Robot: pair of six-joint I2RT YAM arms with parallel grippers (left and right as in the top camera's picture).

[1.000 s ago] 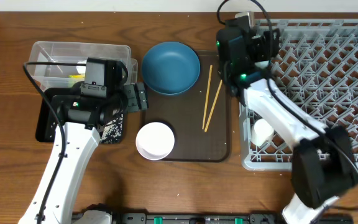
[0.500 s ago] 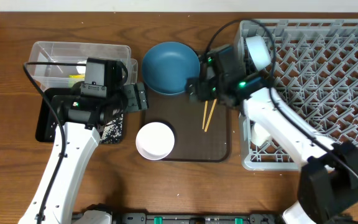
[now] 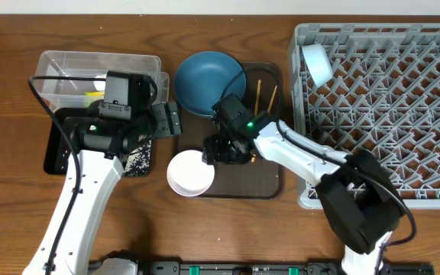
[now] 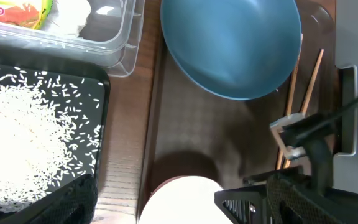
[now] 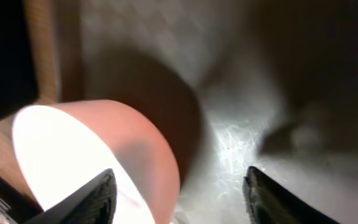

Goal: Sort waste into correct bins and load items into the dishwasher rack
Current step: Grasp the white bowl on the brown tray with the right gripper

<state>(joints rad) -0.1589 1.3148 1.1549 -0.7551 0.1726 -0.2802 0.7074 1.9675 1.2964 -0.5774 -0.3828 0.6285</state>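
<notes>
The white bowl (image 3: 188, 173) sits at the brown tray's front left corner. My right gripper (image 3: 221, 150) is open just right of it. In the right wrist view the bowl (image 5: 86, 155) has its rim between the open fingers (image 5: 185, 199). My left gripper (image 3: 173, 118) is open and empty over the tray's left edge (image 4: 166, 208). The dark blue bowl (image 3: 210, 82) and two chopsticks (image 3: 258, 95) lie on the tray. A light blue bowl (image 3: 317, 63) stands in the grey rack (image 3: 388, 114). The white cup is hidden.
The clear tub (image 3: 59, 65) holds the yellow-orange wrapper (image 4: 14, 14) and the white napkin (image 4: 73, 12). The black tray (image 3: 56, 149) holds rice grains (image 4: 23, 143). The brown tray (image 3: 270, 179) lies between the bins and the rack.
My right gripper has left the rack's back left corner, leaving the light blue bowl there, and moved across the brown tray down to the white bowl. The left arm has not moved.
</notes>
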